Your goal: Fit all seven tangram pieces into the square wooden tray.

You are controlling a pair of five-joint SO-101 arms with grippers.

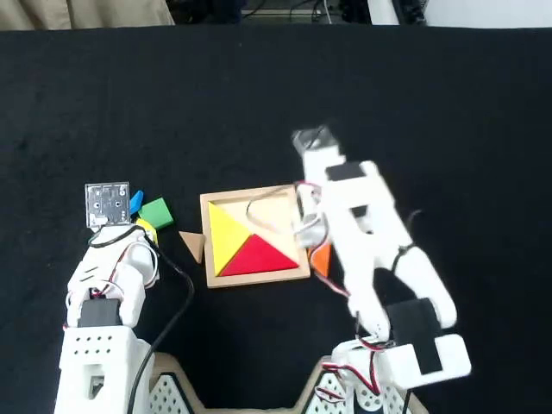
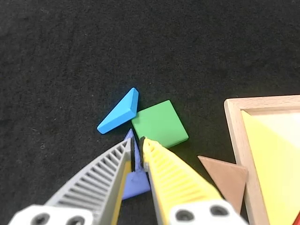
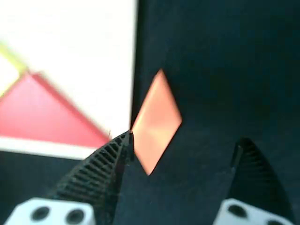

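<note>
**Tray** (image 1: 210,250): square, wooden, in the middle of the black table (image 1: 259,103), between the two arms.

**Pieces in the tray:**
- Yellow triangle (image 1: 226,235), against the tray's left side.
- Red triangle (image 1: 260,257), along the near edge, meeting the yellow one at a slanted seam.
- The remaining floor is bare wood.

**Pieces on the table, left of the tray:**
- Brown triangle (image 2: 227,180), just beside the tray's outer wall.
- Green square (image 2: 159,124).
- Blue triangle (image 2: 119,112), tipped on edge, its corner touching the green square.
- Purple triangle (image 2: 137,182), flat, just beside the green square.

**Piece on the table, right of the tray:**
- Orange diamond (image 3: 157,122), flat, just beside the tray's right wall.

**Left gripper** (image 2: 136,143): fingers narrow, one grey and one yellow, with a thin slit between them. The tips are over the purple triangle; whether they pinch it cannot be told.

**Right gripper** (image 3: 183,143): fingers wide apart, empty, low over the table. The orange diamond lies between them, close against one fingertip.
</note>
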